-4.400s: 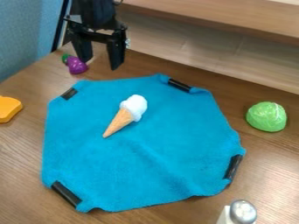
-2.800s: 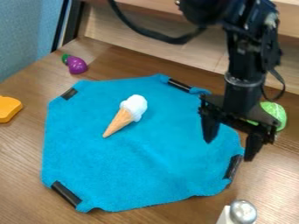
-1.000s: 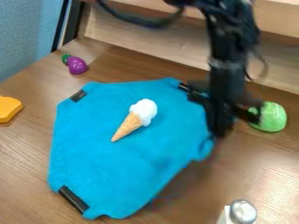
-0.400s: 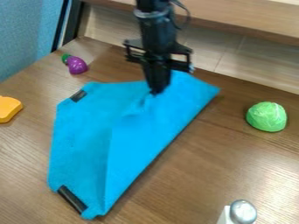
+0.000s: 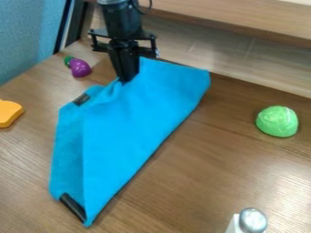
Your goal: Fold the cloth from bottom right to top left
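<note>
Hanging down over the upper left of the work surface, the black gripper is being held nearly upright, and the blue cloth is being pinched between its closed fingers. The cloth is being spread over the left and middle of the wooden table, with a broad flap being drawn across toward the upper left. Small creases are being formed beside the fingertips, and a long slanting edge is being shown from the upper right of the cloth down to its lower tip. At the left, a narrower part of the under layer is being left uncovered. The cloth's left side is being marked by an upper black clip and a lower black clip.

A purple toy with a green top is being seen near the gripper, on its left. An orange object is being cut off by the left edge of the view. A round green toy is being seen well apart from the cloth, at the right, and a silver-topped shaker is being partly shown at the bottom right.
</note>
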`<state>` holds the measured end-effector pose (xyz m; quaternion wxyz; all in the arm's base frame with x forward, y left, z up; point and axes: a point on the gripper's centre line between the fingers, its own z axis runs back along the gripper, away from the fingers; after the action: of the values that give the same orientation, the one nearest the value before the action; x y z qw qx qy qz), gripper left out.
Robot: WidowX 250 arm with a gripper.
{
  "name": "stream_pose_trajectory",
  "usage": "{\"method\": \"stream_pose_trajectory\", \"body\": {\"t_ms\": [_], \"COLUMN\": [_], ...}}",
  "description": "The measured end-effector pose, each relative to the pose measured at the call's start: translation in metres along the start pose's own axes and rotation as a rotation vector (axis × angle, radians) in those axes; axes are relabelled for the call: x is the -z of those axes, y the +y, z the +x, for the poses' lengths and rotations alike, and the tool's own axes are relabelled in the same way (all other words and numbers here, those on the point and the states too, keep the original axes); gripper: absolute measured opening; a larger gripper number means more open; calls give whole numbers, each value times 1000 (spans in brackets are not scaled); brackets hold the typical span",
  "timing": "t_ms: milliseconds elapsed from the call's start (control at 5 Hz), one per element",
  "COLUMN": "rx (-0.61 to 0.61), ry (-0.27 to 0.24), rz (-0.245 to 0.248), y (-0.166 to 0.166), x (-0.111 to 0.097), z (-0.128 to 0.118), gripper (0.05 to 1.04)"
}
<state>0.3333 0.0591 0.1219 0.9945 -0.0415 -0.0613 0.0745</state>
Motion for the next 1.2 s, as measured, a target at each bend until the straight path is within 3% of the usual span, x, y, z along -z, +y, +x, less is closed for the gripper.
{"method": "stream_pose_trajectory", "body": {"t_ms": [200,400,600,800,1000,1200], "rx": [-49,-42,-31,16,55,60], "ry": [-6,14,34,14,0,-3], "rz": [4,1,31,46,47,51], "y": [25,32,48,53,56,57], "x": [-5,5,30,54,75,81], "z": [0,1,2,0,-2,-5], "gripper": [63,63,63,63,93,234]}}
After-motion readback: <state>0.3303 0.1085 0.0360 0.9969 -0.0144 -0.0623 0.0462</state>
